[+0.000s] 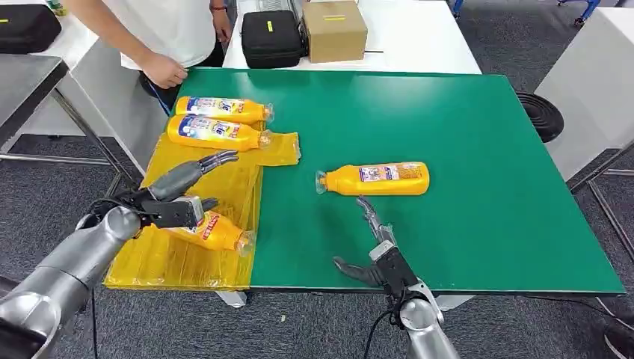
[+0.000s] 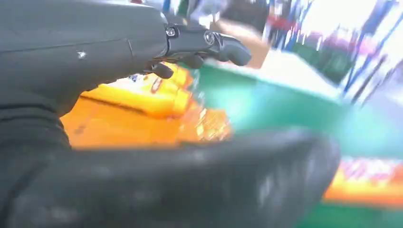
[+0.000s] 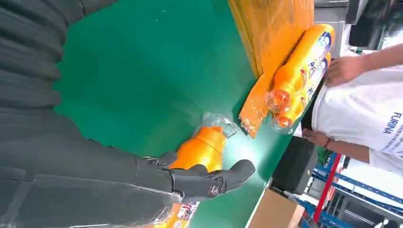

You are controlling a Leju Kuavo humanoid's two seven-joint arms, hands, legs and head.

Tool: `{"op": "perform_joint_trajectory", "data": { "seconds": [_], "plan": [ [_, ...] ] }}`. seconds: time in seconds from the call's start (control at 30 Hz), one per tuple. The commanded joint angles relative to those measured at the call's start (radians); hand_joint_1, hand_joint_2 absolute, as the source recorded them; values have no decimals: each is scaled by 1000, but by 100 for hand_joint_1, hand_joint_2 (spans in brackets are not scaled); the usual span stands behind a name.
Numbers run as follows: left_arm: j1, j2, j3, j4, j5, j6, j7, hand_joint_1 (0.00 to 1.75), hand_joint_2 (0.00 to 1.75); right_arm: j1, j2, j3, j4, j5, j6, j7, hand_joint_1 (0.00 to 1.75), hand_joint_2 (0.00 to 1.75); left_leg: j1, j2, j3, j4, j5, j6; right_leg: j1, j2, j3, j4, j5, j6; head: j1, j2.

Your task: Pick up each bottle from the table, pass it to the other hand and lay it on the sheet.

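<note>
Two orange bottles (image 1: pixel 220 109) (image 1: pixel 213 131) lie side by side at the far end of the yellow sheet (image 1: pixel 172 258). A third bottle (image 1: pixel 220 233) lies on the sheet's near part, partly under my left hand (image 1: pixel 183 191), whose fingers (image 2: pixel 209 42) are stretched out apart above it. A fourth bottle (image 1: pixel 377 179) lies on its side on the green table (image 1: pixel 463 127), cap to the left. My right hand (image 1: pixel 370 254) hovers just short of it, open, fingers pointing at the bottle (image 3: pixel 199 149) and thumb spread aside.
A person stands at the far left corner with a hand (image 1: pixel 164 71) near the table edge. A black case (image 1: pixel 271 37) and a cardboard box (image 1: pixel 334 30) sit on the white table behind. The sheet overhangs the table's left edge.
</note>
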Motion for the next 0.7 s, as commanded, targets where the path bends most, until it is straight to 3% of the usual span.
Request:
{"op": "perform_joint_trajectory", "data": {
  "seconds": [0.03,0.07,0.13,0.17,0.3,0.33,0.43,0.5,0.7],
  "plan": [
    [302,-227,340,-237,133,144,20,0,175,-62,-60,-54,-99,288,-174,125,0,175,-1,-1,3,-1,-1,1,-1,-2,4,-1,-2,-1,1,0],
    [313,-229,341,-250,133,146,22,0,175,-74,-64,-73,-103,292,-159,131,0,175,-1,0,3,0,-2,1,0,-1,4,-2,-2,-1,0,0],
    [354,-253,377,-276,136,186,57,0,175,-179,-138,-84,-19,455,-199,216,0,175,-1,2,2,0,-3,1,0,1,3,-1,-1,-2,0,0],
    [385,-279,431,-293,119,299,96,0,175,-321,-248,-4,132,581,-166,337,0,175,-2,2,-1,0,-2,1,-1,1,0,0,-1,-1,0,0],
    [385,-279,431,-293,119,299,96,0,175,-321,-248,-4,132,581,-166,337,0,175,-2,2,-1,0,-2,1,-1,1,0,0,-1,-1,0,0],
    [417,-271,434,-320,121,307,96,0,175,-527,-287,7,346,663,-151,360,0,175,-2,2,0,1,-2,1,-1,1,0,0,-1,-1,0,0],
    [454,-264,447,-352,117,309,95,0,175,-863,-314,31,811,683,-166,278,0,175,-2,5,-1,1,-1,1,-1,3,-1,-1,1,-1,0,0],
    [452,-265,446,-350,116,309,95,0,175,-861,-318,31,814,682,-167,277,0,175,-4,13,-7,1,3,5,-3,11,-8,1,9,2,-1,0],
    [440,-264,443,-321,115,317,93,0,175,-856,-343,24,828,665,-164,291,0,175,-1,1,-8,1,8,6,-1,0,-6,-1,9,1,0,0]
  ]
}}
